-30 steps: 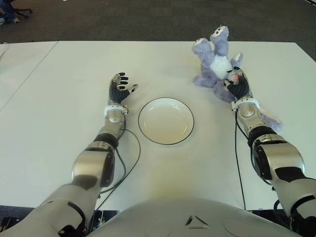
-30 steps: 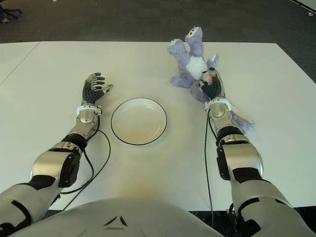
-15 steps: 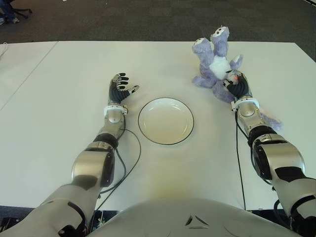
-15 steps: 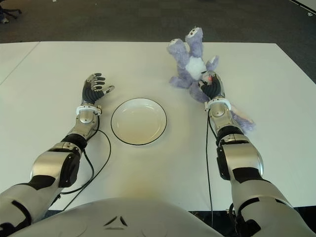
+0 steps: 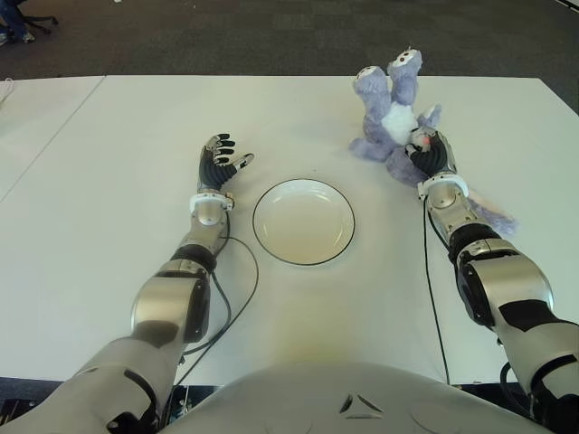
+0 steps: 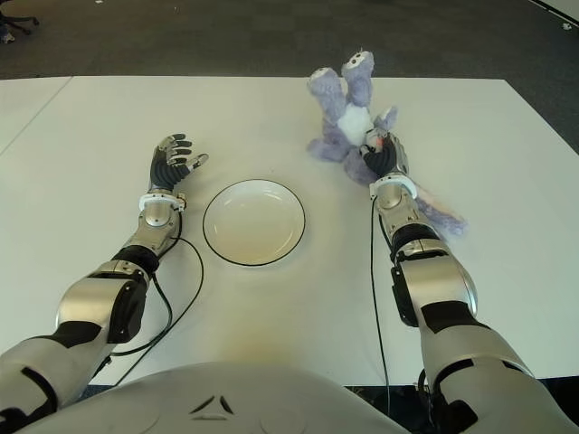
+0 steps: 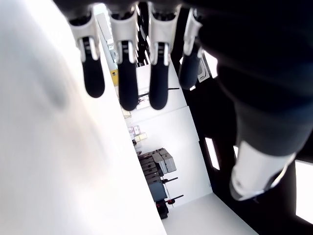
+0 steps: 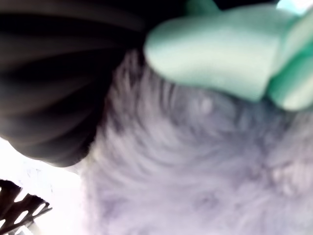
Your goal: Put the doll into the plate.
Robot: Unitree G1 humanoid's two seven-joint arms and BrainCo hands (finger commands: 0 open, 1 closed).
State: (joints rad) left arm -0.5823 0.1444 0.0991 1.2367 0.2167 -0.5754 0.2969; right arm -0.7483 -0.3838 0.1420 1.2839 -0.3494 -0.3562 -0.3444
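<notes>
My right hand (image 5: 429,154) covering part of the doll (image 5: 391,113), its wrist view blurred fur, finger grip unclear, doll's lower end behind my forearm.

So there's a white table (image 5: 109,271) with a white plate (image 5: 304,221) with a dark rim sitting about mid-table, nothing in it. The purple doll (image 5: 391,117) is up near the far edge toward the right corner, legs in the air. The right hand (image 5: 429,154) is closed on its lower part. The left hand (image 5: 220,163) shows just left of the plate, fingers spread and holding nothing, with a black cable (image 5: 237,289) trailing along that arm
</notes>
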